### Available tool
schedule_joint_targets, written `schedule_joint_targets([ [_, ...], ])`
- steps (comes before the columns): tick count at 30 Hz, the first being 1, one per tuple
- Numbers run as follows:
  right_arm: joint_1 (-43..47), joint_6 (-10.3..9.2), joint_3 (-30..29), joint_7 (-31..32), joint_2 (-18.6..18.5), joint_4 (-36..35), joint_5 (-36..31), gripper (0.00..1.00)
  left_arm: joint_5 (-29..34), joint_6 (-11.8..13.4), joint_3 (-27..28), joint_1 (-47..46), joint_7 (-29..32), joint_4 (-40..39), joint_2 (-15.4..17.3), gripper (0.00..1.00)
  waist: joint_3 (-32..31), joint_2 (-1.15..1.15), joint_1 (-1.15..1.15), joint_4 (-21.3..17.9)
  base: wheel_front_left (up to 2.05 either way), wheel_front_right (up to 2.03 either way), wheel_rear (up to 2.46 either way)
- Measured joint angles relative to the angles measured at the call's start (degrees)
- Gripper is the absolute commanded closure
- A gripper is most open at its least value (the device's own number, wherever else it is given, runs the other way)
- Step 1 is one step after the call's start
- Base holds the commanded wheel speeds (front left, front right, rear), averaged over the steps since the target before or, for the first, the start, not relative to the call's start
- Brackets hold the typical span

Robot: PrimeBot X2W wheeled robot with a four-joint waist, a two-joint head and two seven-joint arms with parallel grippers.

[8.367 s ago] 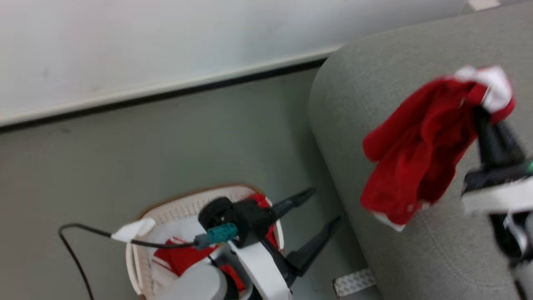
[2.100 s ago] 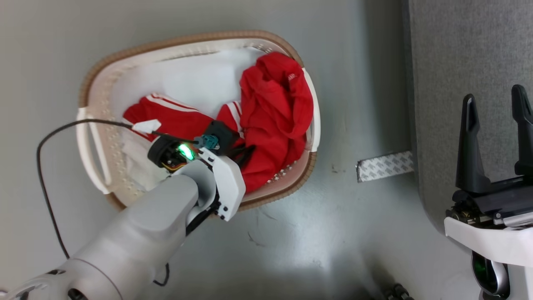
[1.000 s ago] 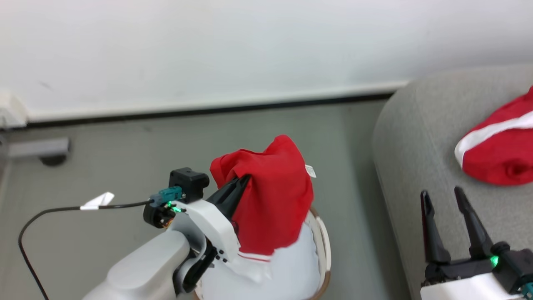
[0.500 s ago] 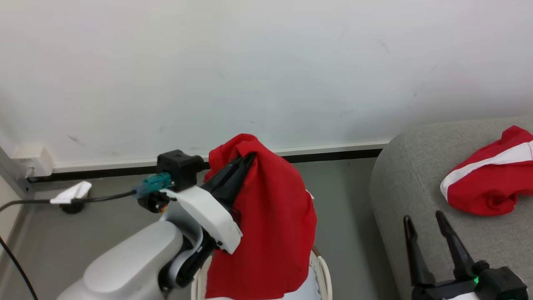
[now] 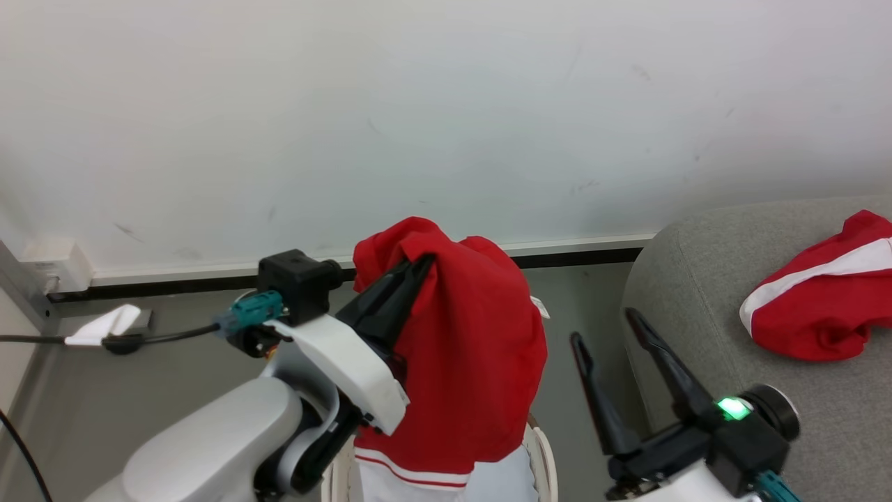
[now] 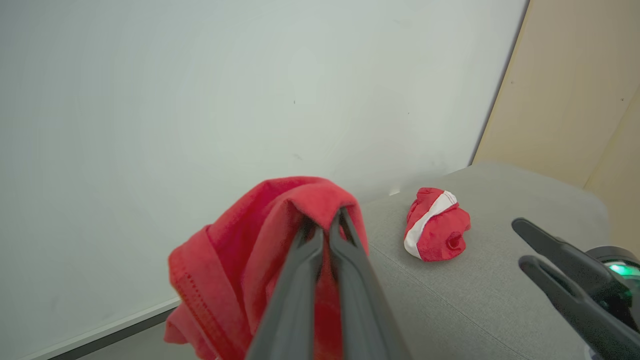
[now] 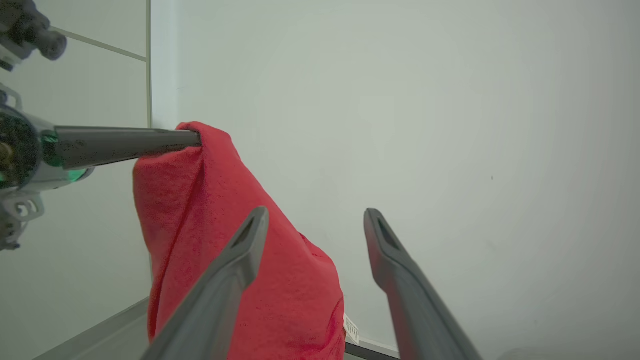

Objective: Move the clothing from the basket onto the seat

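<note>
**Above the basket [image 5: 542,453], a red garment [image 5: 474,348] hangs from the left gripper [image 5: 420,261]**

Over the basket's rim, the left gripper has its jaws pinched together on a fold at the top of the red garment. The rest drapes down long and loose towards the basket mouth. Below it shows white cloth [image 5: 418,484] with a red stripe; I cannot tell whether that is the garment's own hem or a separate piece. The right gripper [image 5: 603,326] stands between the hanging cloth and the seat [image 5: 690,279], fingers spread wide with nothing between them. A second red garment [image 5: 812,314] with a white stripe lies bunched on the cushion.

The grip takes only a small fold, so a quick swing could pull it free and drop the cloth on the floor [image 5: 585,293] between basket and seat. The low trailing end could catch the brown rim and drag or tip the light basket. The right gripper's spread fingers lie across the way to the seat and could snag the cloth.

The seat's rounded near edge is close on the right, with bare cushion before the second red garment. The wall [image 5: 418,104] stands near behind, leaving little room forward.
</note>
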Motion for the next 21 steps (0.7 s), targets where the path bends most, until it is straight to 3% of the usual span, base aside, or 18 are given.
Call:
schedule_joint_targets([
  [11,-10.53,0.00,11.45,0.00,0.04,5.37,-0.63,0.00,0.64,-0.65,-2.13,-0.61,0.98,-1.75,-2.64,1.00,0.17,0.00,0.01,0.07,0.00,0.00,0.00],
  [21,-15.49,0.00,13.57,0.00,0.00,13.67,2.48,0.00,0.91,-2.64,-4.78,-1.32,2.43,-6.57,-5.35,1.00,0.13,0.00,0.01,1.69,0.00,0.00,0.00],
])
